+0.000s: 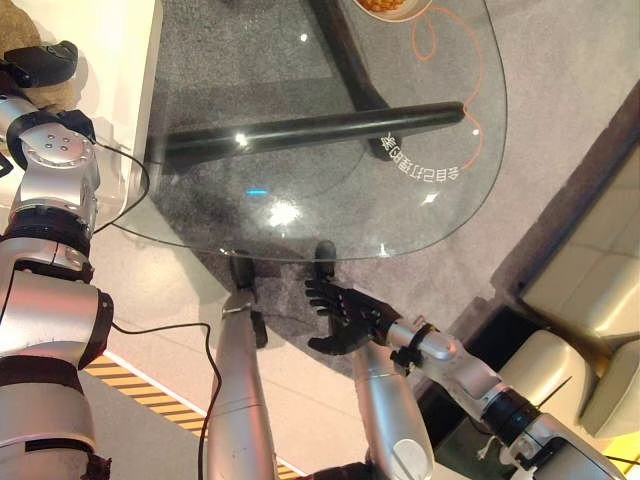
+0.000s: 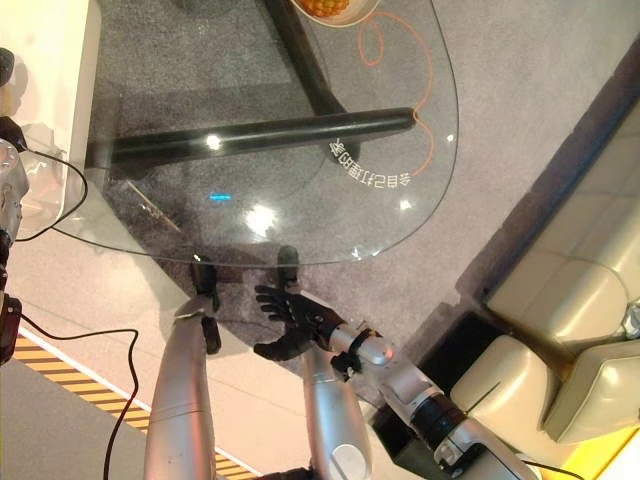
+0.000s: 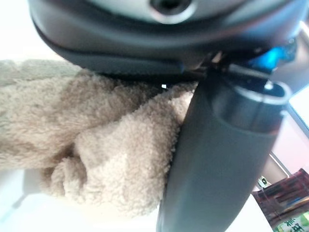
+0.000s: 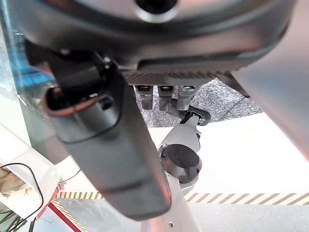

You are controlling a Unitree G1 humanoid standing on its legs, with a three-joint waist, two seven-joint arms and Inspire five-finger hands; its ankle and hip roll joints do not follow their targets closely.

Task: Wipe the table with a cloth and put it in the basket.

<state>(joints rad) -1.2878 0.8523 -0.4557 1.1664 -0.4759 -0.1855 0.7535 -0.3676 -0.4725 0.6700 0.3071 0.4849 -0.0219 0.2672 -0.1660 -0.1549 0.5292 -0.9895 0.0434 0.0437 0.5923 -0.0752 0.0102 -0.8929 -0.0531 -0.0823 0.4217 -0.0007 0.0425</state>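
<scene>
With my left hand [image 3: 217, 159] open at the cloth beside the glass table [image 1: 330, 150], I am judging it soft, light; bunched folds hold best. My right hand [image 1: 345, 318] is hanging open below the table's near edge.

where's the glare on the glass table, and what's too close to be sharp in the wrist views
Left eye view: bright ceiling-light spots glare on the glass table near its middle. Left wrist view: the left hand looms soft, thumb pressed against the beige cloth. Right wrist view: the right hand is a blurred dark bulk.
</scene>
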